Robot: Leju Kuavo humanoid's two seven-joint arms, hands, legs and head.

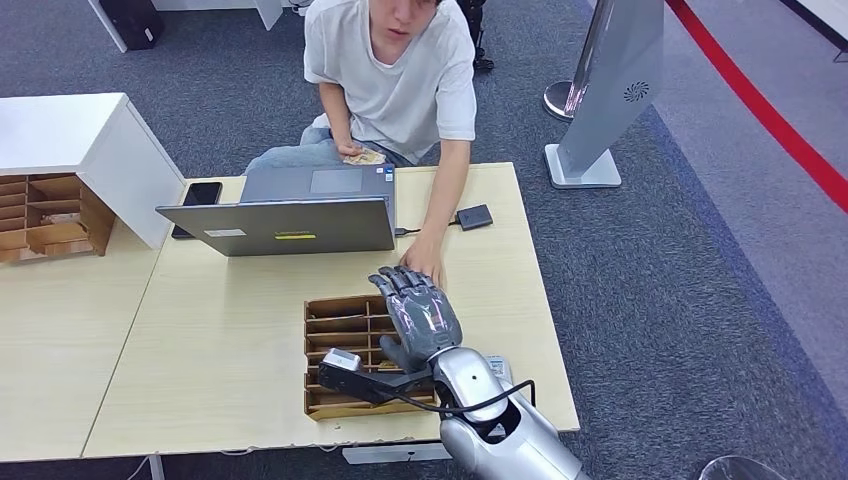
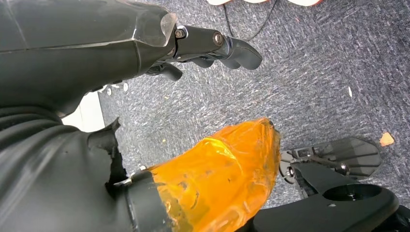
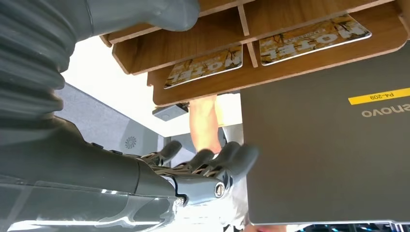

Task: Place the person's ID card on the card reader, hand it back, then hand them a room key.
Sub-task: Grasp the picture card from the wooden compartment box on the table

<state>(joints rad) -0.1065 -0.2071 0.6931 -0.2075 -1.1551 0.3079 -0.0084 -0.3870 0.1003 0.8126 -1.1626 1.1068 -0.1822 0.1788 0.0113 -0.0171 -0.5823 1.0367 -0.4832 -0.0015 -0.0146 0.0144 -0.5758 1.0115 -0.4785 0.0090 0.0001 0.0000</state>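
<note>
My right robot hand [image 1: 418, 312] reaches forward over the far right corner of the wooden card tray [image 1: 340, 400] on the desk [image 1: 220, 340], palm down, fingers stretched out and slightly apart. I see nothing between them in the head view, and the right wrist view shows the fingers [image 3: 227, 159] extended and bare, so this hand is released. Its fingertips lie just beside the person's hand [image 1: 425, 262], which rests on the desk at the far side of my fingers; whether they touch I cannot tell.

The tray sits near the front edge of the desk, divided into narrow compartments. In the right wrist view two hotel key cards [image 3: 314, 34] lie flat in neighbouring compartments of it. I cannot make out the ID card. The small dark card reader [image 1: 474, 216] lies on the far right part of the desk, beside the person's forearm, with a cable running to the grey laptop [image 1: 290, 225]. The laptop stands open at the far middle of the desk with its lid towards me. A black phone [image 1: 198, 198] lies at its far left. A white cabinet [image 1: 80, 150] with wooden pigeonholes stands on the left.

The person [image 1: 390, 80] sits on the far side in a white T-shirt, holding something patterned in the other hand at their lap.

My left robot hand [image 2: 212, 46] hangs above grey carpet, fingers stretched open and holding nothing.
</note>
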